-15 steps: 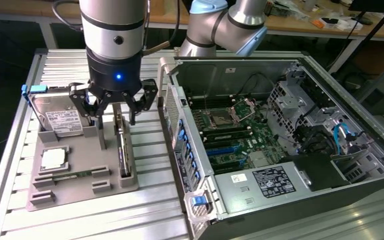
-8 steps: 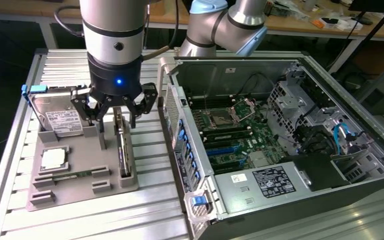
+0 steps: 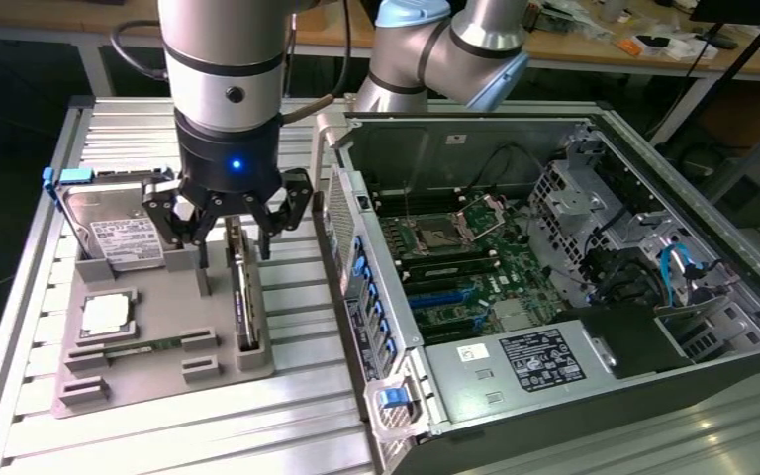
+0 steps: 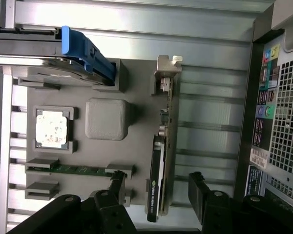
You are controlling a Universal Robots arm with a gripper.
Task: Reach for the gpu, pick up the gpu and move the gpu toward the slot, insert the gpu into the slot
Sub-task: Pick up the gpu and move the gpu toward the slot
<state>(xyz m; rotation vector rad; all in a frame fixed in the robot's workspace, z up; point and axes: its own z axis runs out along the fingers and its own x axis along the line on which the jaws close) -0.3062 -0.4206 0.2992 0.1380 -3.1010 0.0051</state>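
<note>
- Gripper [image 3: 237,234] hangs over the grey holder [image 3: 155,381] on the desk [image 3: 288,426], jaws wide open, gripping nothing
- Gpu [image 3: 245,297] stands on its long edge in the holder, on the side nearest the open computer case [image 3: 459,139]
- Wrist view: one finger on each side of the gpu [image 4: 161,146], with a gap showing on both sides; no contact that I can see
- Hard drive [image 3: 110,237] with blue frame and the square chip [image 3: 106,315] sit in their own places in the holder, on the far side of the gpu from the case
- Stage, as I judge it: reach nearly done, pick not begun
- Risk: the gaps look uneven, so one finger may meet the card first and push it over in its cradle
- Risk: pads landing on the fan cover [image 4: 156,180] rather than the flat card could give a soft, slipping hold
- Risk: a finger going low could catch a holder post and drag the whole holder
- Risk: a tilted grip would carry the card crooked toward the board [image 3: 486,287]
</note>
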